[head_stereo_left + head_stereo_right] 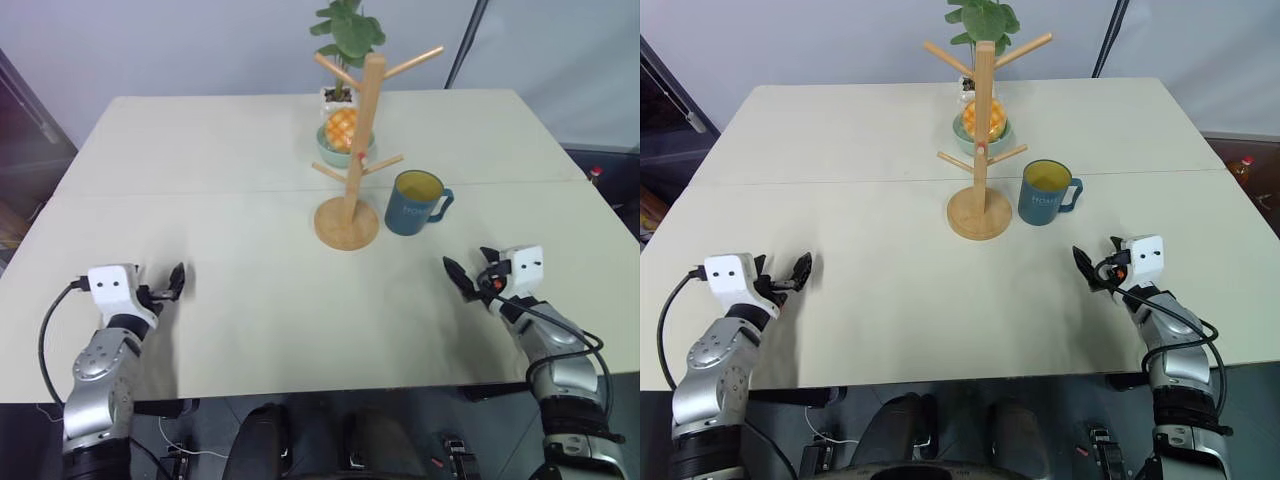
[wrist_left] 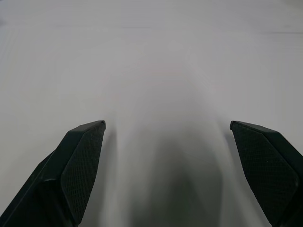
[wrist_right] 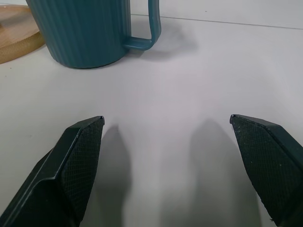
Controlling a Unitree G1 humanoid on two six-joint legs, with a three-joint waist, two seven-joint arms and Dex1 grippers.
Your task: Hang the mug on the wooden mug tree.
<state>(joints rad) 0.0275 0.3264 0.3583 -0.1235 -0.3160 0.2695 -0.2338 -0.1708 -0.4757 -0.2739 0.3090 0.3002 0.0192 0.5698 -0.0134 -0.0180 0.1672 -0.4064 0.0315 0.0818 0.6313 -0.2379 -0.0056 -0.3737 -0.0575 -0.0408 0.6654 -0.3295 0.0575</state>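
Mug [image 1: 415, 203] upright on the table [image 1: 220, 150], just right of the mug tree [image 1: 352, 150] base, handle pointing right – not on a peg. Right gripper [image 3: 165, 142] spread wide, empty, low over the table short of the mug. Left gripper [image 2: 165, 142] also wide and empty over bare table at the near left – bowl [image 1: 340, 140] and plant [image 1: 348, 30] behind the tree
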